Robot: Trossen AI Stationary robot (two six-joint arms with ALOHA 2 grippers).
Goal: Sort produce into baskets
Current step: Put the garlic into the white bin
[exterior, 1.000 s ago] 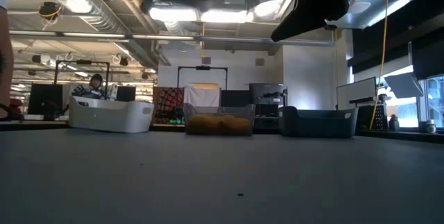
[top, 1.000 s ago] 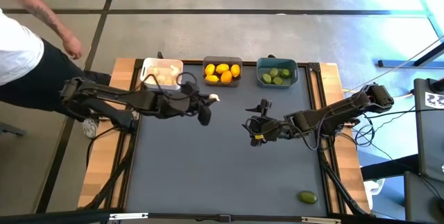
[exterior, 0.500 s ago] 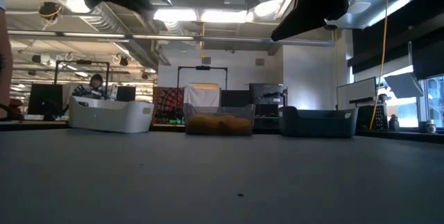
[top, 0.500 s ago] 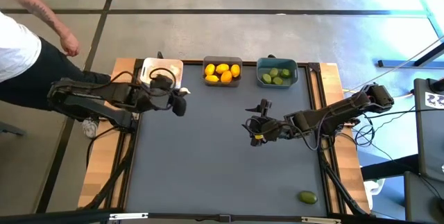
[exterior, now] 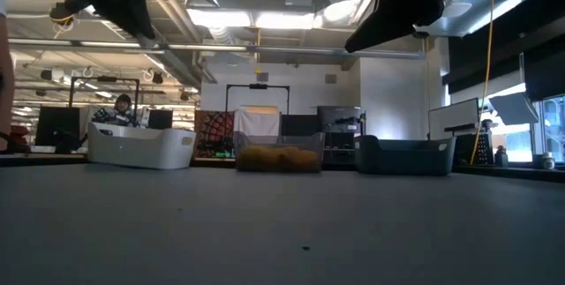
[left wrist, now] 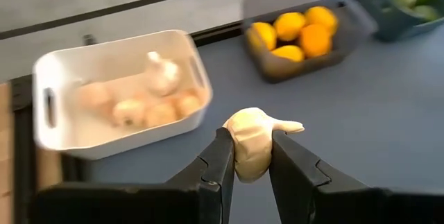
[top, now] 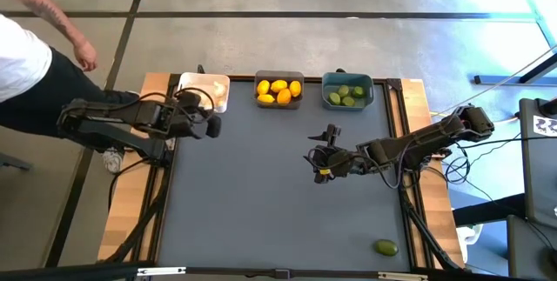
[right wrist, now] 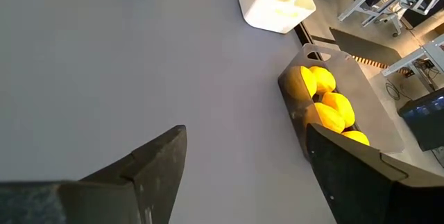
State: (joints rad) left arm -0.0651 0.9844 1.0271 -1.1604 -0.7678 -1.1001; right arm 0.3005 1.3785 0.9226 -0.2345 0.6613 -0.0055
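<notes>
We see the left gripper [left wrist: 251, 156] clamped on a garlic bulb [left wrist: 251, 141], held above the table [top: 278, 211] just near of the white basket [top: 216, 84] at the far left. The right gripper [right wrist: 239, 165] hangs over mid-table with its fingers spread wide and empty. One lime [top: 385, 247] lies alone at the near right corner.

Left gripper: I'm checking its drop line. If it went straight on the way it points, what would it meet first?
Probably the bare table right of the white bin of garlic; the left gripper holds a garlic bulb just short of it, though depth is unclear.

left gripper [left wrist: 250, 156] clamped, right gripper [right wrist: 243, 175] jaws apart
</notes>
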